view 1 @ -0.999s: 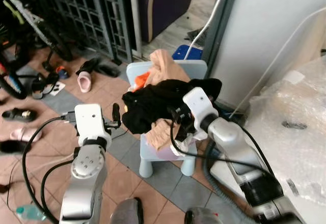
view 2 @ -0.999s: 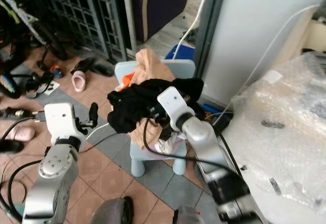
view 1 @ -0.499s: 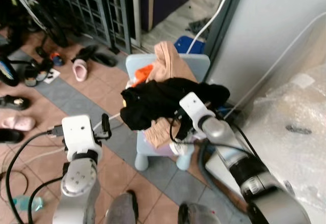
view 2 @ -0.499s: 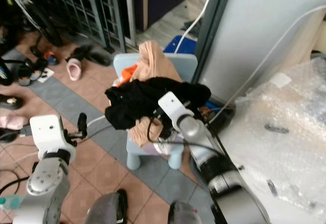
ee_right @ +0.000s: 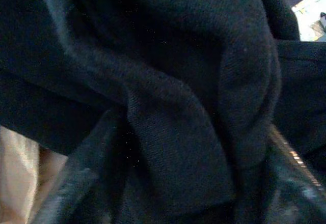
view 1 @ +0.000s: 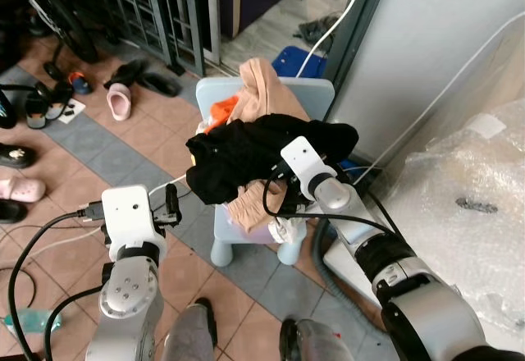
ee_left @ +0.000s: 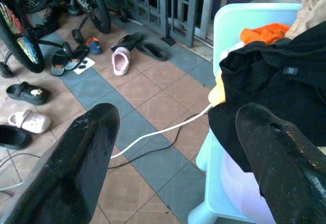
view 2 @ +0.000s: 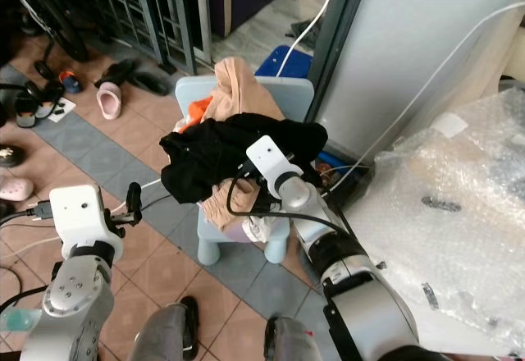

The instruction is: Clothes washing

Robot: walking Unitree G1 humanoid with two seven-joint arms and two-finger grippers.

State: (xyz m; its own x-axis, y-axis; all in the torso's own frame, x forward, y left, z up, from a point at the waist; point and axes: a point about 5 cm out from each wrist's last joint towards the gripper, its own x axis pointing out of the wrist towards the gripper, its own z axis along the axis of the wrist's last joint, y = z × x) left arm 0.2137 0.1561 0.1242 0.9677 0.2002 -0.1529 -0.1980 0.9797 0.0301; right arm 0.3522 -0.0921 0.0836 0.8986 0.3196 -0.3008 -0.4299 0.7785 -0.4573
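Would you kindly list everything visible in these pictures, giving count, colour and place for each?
Small plastic chair: one, light blue, on the tiled floor by the grey wall.
Black garment: one, on top of the chair's pile.
Peach garment: one, draped over the chair back.
Orange cloth: one, in the pile under the black garment.
Bubble wrap sheet: one, clear, right of the chair.
Pink slipper: one, on the floor near the dark metal grille.
White cable: one, across the floor tiles.
Left gripper: open, beside the chair.
Right gripper: pushed into the black garment; grip hidden.
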